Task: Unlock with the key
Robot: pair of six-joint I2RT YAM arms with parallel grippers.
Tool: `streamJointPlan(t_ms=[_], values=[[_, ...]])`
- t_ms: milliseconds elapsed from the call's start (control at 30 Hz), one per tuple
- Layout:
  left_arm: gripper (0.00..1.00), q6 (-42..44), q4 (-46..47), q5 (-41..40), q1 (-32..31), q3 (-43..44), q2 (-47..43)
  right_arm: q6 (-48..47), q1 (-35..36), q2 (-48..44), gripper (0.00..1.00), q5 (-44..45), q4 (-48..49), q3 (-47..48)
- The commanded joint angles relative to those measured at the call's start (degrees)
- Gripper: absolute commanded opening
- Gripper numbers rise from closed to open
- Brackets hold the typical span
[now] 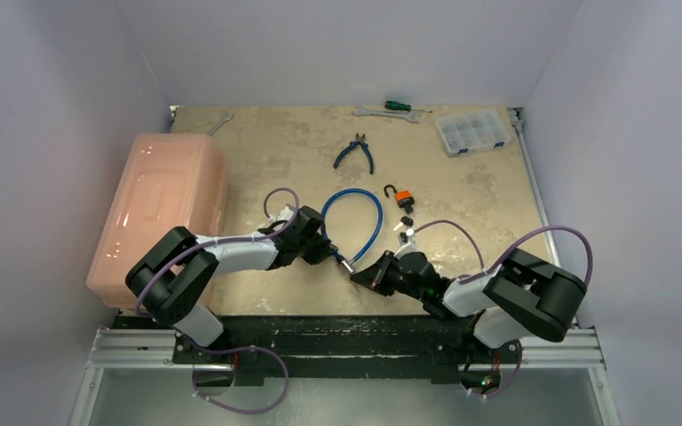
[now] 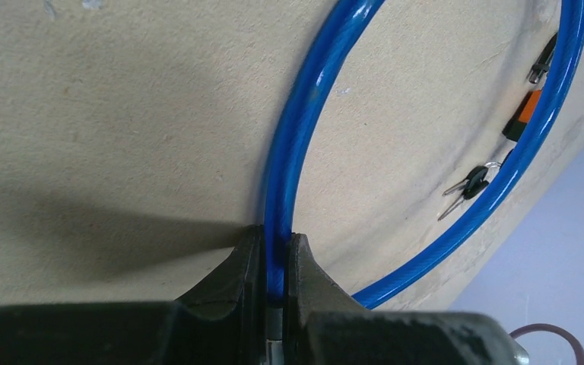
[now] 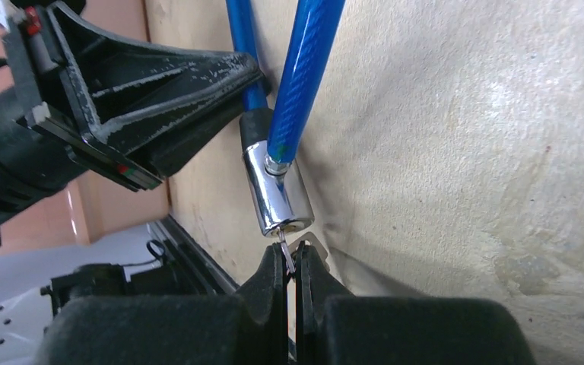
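Note:
A blue cable lock (image 1: 352, 219) lies looped on the table, its chrome lock cylinder (image 3: 277, 192) at the near end. My left gripper (image 1: 330, 253) is shut on the blue cable (image 2: 289, 152) just behind the cylinder, as the left wrist view (image 2: 275, 251) shows. My right gripper (image 1: 361, 272) is shut on a small metal key (image 3: 287, 255), whose tip is in the cylinder's keyhole; its fingers (image 3: 274, 277) sit right below the cylinder. The left gripper (image 3: 190, 99) shows at upper left of the right wrist view.
An orange padlock (image 1: 403, 199) with small keys (image 1: 403, 232) lies beyond the loop, also in the left wrist view (image 2: 468, 186). Blue pliers (image 1: 355, 153), a screwdriver (image 1: 400, 106), wrenches (image 1: 382, 113), a clear parts box (image 1: 472, 131) and a pink bin (image 1: 162, 209) stand around.

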Motion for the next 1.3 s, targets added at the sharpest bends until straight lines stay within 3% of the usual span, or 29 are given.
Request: streamJointPlan(t_ms=[0, 333, 500, 633, 833, 1000, 1267], values=[[0.0, 0.56, 3.98, 7.02, -2.9, -0.38, -3.1, -5.93, -1.54, 0.74, 0.0, -3.23, 3.35, 5.15], [0.0, -0.44, 4.05, 5.31, -6.63, -1.08, -3.38, -11.12, -4.86, 2.05, 0.0, -8.84, 1.89, 8.27], [0.0, -0.59, 2.66, 1.49, -5.76, -0.92, -3.84, -12.31, -5.53, -0.19, 0.42, -11.12, -0.51, 7.65], [0.0, -1.14, -0.52, -1.72, -4.03, -0.31, -3.39, -13.07, -5.64, -3.84, 0.52, -10.8, -5.94, 6.44], [0.0, -1.84, -0.74, -3.23, -2.75, 0.77, -1.76, -13.82, -5.63, -10.46, 0.56, -10.54, -12.09, 3.92], [0.0, -1.59, -0.03, -2.44, -2.61, 1.82, -0.19, -15.28, -5.62, -13.65, 0.52, -8.64, -17.23, 3.44], [0.0, -1.47, 0.85, -1.64, -2.6, 1.73, 0.61, -15.55, -5.65, -9.74, 0.44, -8.03, -15.26, 2.92]])
